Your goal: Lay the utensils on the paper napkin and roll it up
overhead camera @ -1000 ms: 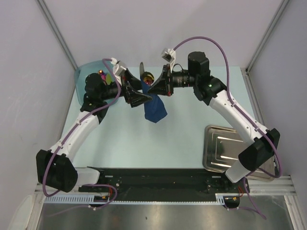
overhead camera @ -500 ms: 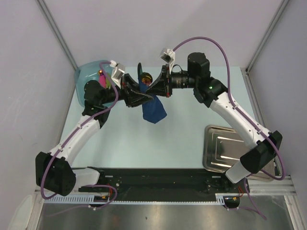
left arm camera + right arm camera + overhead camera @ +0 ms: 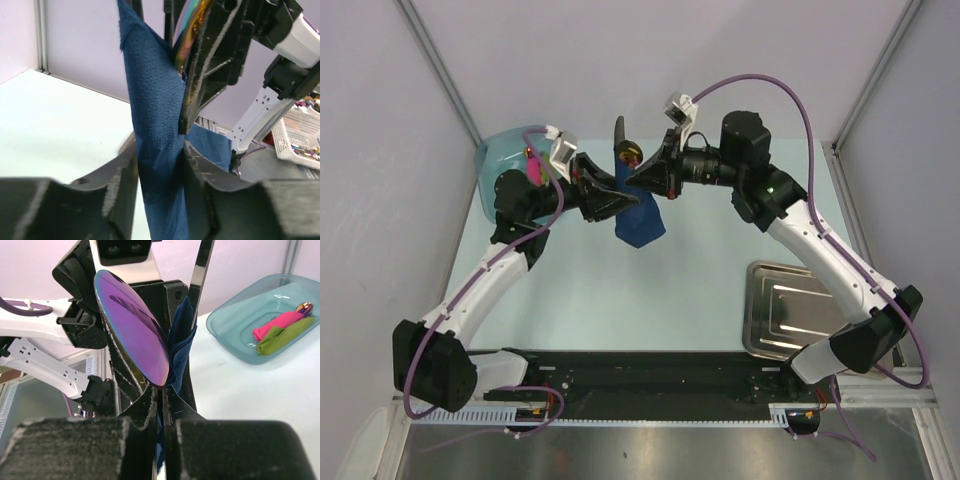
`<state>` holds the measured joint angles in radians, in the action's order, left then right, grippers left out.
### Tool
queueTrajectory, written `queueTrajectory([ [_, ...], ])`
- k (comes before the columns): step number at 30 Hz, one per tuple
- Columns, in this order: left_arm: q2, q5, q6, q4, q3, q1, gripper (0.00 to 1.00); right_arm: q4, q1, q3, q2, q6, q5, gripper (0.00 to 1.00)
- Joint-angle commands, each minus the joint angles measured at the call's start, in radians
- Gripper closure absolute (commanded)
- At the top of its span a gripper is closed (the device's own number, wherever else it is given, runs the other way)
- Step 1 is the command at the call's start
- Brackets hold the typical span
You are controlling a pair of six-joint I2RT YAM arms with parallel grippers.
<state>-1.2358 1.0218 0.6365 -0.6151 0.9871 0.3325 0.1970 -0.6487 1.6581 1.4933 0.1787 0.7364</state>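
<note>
The left pincer (image 3: 160, 150) is half-closed on the thin navy-blue paper napkin (image 3: 150, 90), hanging above the pale mint table (image 3: 620, 290). The right pincer (image 3: 161, 395) is fully closed and clamps the shiny iridescent utensils (image 3: 132, 325) inside the fold. I judge the two grips stop unrolling.

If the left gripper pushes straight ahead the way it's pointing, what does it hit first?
Probably the right gripper, facing it just past the paper napkin both pinch; depth is unclear.
</note>
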Motion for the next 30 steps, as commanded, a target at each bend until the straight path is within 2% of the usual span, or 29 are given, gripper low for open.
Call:
queueTrajectory([
  [1,0.03,-0.048,-0.011,-0.002,-0.007,0.007,0.64,-0.073,-0.026,0.009,-0.053,-0.013,-0.063,1.0],
  [3,0.03,-0.058,-0.003,0.0,-0.004,0.007,0.66,-0.071,-0.032,0.008,-0.054,-0.013,-0.069,1.0],
  [9,0.03,-0.066,-0.003,0.005,0.019,0.01,0.56,-0.051,-0.045,0.012,-0.05,-0.03,-0.103,1.0],
  [13,0.027,-0.075,-0.004,0.009,0.022,0.019,0.55,-0.053,-0.052,0.014,-0.047,-0.033,-0.112,1.0],
  [19,0.015,-0.063,0.028,-0.024,0.03,0.02,0.73,-0.057,-0.054,0.019,-0.041,-0.028,-0.106,1.0],
  [20,0.013,-0.051,0.035,-0.032,0.031,0.02,0.77,-0.057,-0.054,0.019,-0.041,-0.028,-0.103,1.0],
  [21,0.013,-0.046,0.046,-0.04,0.033,0.02,0.85,-0.056,-0.052,0.022,-0.039,-0.027,-0.1,1.0],
  [24,0.01,-0.017,0.089,-0.083,0.027,0.016,0.94,-0.068,-0.031,0.026,-0.03,0.005,-0.085,1.0],
  [28,0.007,-0.006,0.143,-0.144,0.022,0.01,1.0,-0.083,-0.006,0.029,-0.019,0.045,-0.052,1.0],
  [29,0.009,-0.006,0.15,-0.153,0.021,0.01,1.0,-0.093,-0.005,0.029,-0.019,0.05,-0.043,1.0],
  [30,0.006,-0.006,0.153,-0.155,0.025,0.01,0.94,-0.094,-0.003,0.029,-0.021,0.051,-0.04,1.0],
])
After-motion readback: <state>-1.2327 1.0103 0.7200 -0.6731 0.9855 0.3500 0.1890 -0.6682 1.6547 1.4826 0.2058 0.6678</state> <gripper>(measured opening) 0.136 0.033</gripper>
